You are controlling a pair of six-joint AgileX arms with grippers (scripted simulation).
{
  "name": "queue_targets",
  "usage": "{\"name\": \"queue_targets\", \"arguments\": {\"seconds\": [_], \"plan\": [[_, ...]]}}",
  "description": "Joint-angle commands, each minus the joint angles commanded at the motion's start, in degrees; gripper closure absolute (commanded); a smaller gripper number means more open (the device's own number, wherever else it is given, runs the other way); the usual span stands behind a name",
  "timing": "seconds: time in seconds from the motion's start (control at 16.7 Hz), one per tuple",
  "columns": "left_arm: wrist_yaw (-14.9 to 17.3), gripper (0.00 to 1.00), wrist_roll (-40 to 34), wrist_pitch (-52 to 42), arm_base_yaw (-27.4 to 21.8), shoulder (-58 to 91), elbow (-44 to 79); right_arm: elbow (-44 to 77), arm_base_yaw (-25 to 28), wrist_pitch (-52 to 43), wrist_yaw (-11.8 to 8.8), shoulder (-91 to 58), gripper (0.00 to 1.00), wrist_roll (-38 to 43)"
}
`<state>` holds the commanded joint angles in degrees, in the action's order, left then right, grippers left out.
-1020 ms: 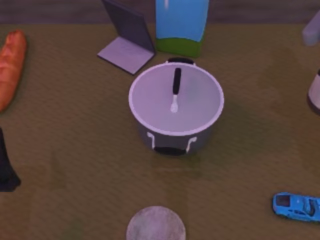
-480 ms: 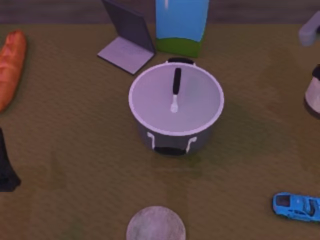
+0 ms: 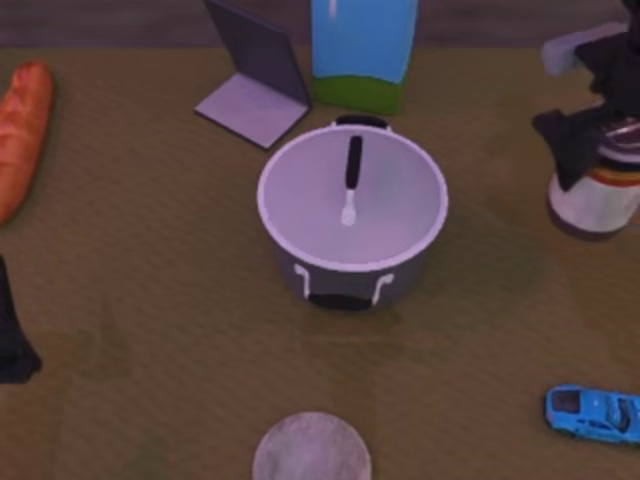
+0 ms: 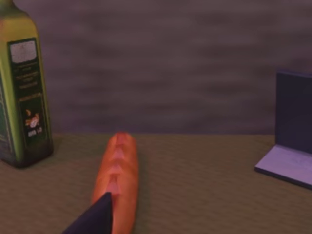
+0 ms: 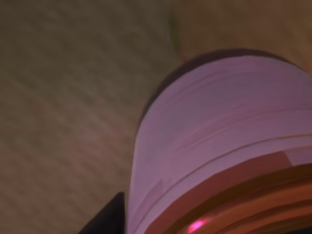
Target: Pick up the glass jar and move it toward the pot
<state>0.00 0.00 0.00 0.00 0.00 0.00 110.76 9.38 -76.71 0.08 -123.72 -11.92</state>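
Observation:
The glass jar [image 3: 590, 205] is at the table's far right, whitish body below orange and dark bands. My right gripper [image 3: 600, 135] comes down over its top and is shut on it, hiding the lid. In the right wrist view the jar's body [image 5: 219, 136] fills the frame beside one dark finger [image 5: 109, 219]. The pot [image 3: 350, 210], grey with a lilac lid and black bar handle, stands in the middle, well left of the jar. My left gripper [image 3: 10, 350] is parked at the left edge, open; one of its fingers [image 4: 97, 217] shows near the bread.
A long orange bread loaf [image 3: 22, 135] lies at the far left. A blue-and-green carton [image 3: 362, 50] and a grey angled stand [image 3: 255, 80] are behind the pot. A flat grey disc [image 3: 311, 450] sits at the front edge, a blue toy car [image 3: 592, 412] front right. A green bottle [image 4: 22, 83] stands beyond the bread.
My right gripper has come in from the right edge with the jar, carrying it leftward toward the pot. The left arm and everything else stayed still.

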Motion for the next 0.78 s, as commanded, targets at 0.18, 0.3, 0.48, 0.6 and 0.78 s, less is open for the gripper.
{"name": "queue_targets", "arguments": {"seconds": [0.18, 0.3, 0.48, 0.6, 0.78], "plan": [[0.00, 0.00, 0.00, 0.00, 0.00, 0.00, 0.00, 0.81, 2.93, 1.47, 0.03, -1.68, 1.00, 14.53], [0.00, 0.00, 0.00, 0.00, 0.00, 0.00, 0.00, 0.92, 4.58, 2.18, 0.01, -2.70, 1.00, 21.50], [0.00, 0.00, 0.00, 0.00, 0.00, 0.00, 0.00, 0.75, 6.14, 2.74, -0.05, -3.75, 1.00, 27.37], [0.00, 0.00, 0.00, 0.00, 0.00, 0.00, 0.00, 0.68, 6.39, 2.83, -0.07, -3.92, 1.00, 28.25], [0.00, 0.00, 0.00, 0.00, 0.00, 0.00, 0.00, 0.63, 6.08, 2.74, -0.12, -3.66, 1.00, 28.28]]}}
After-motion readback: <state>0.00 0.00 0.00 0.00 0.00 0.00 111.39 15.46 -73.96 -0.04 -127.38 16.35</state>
